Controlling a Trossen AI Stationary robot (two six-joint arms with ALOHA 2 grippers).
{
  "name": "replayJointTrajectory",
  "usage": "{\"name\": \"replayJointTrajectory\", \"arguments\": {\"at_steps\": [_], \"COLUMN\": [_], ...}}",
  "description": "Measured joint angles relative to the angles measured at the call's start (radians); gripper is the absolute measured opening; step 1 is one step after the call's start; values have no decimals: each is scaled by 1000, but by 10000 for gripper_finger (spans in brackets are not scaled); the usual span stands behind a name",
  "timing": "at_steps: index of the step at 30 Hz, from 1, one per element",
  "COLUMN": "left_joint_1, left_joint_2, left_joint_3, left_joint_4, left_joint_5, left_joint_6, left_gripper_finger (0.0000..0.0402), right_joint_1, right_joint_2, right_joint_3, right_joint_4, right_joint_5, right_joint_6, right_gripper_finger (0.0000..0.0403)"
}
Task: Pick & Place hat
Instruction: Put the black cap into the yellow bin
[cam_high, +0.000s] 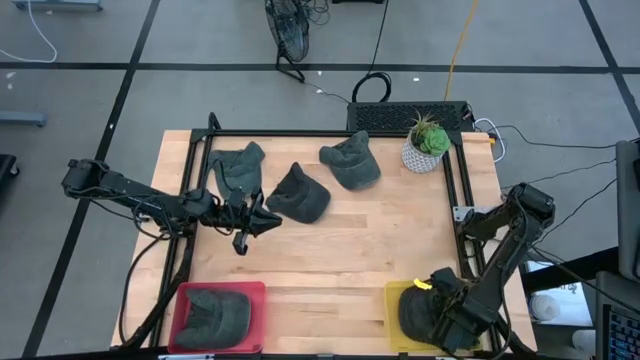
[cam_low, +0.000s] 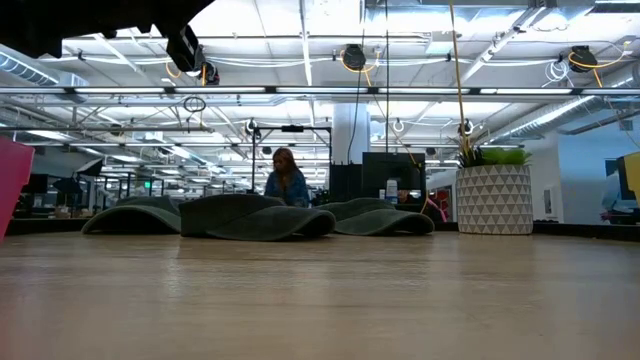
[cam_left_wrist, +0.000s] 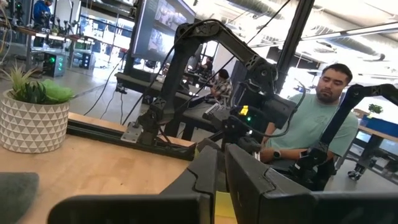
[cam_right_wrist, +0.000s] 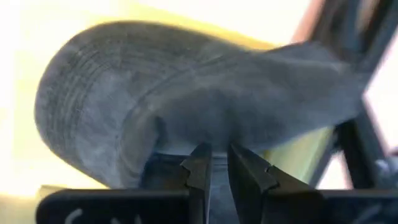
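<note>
While pinching the hat (cam_right_wrist: 186, 93) with the right gripper (cam_right_wrist: 221, 171), fingers nearly together on grey cloth, hanging over the yellow bin (cam_high: 393, 300) at lower right of the high view. Probably placing now: best settling the crown inside the walls before letting go, then parting the fingers fully and lifting straight up, avoiding dragging cloth back out.

Waiting with the left gripper (cam_high: 262, 218) at centre left, fingers together on nothing, beside three hats (cam_high: 300, 193) lying across the upper middle. Showing, from above, both bins, with the red bin (cam_high: 220, 286) at lower left already holding a hat. Showing the grip itself only through the right wrist. Catching through the left wrist a plant (cam_left_wrist: 34, 118) and a seated person (cam_left_wrist: 311, 118).
</note>
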Motion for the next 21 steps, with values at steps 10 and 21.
{"name": "replayJointTrajectory", "arguments": {"at_steps": [10, 21], "left_joint_1": [0, -1], "left_joint_2": [0, 0], "left_joint_3": [0, 0], "left_joint_4": [-1, -23], "left_joint_5": [0, -7], "left_joint_6": [4, 8], "left_gripper_finger": [37, 37], "right_joint_1": [11, 53], "right_joint_2": [-7, -6], "right_joint_3": [29, -179], "right_joint_4": [-190, 32], "right_joint_5": [47, -58], "right_joint_6": [-18, -11], "right_gripper_finger": [40, 40]}}
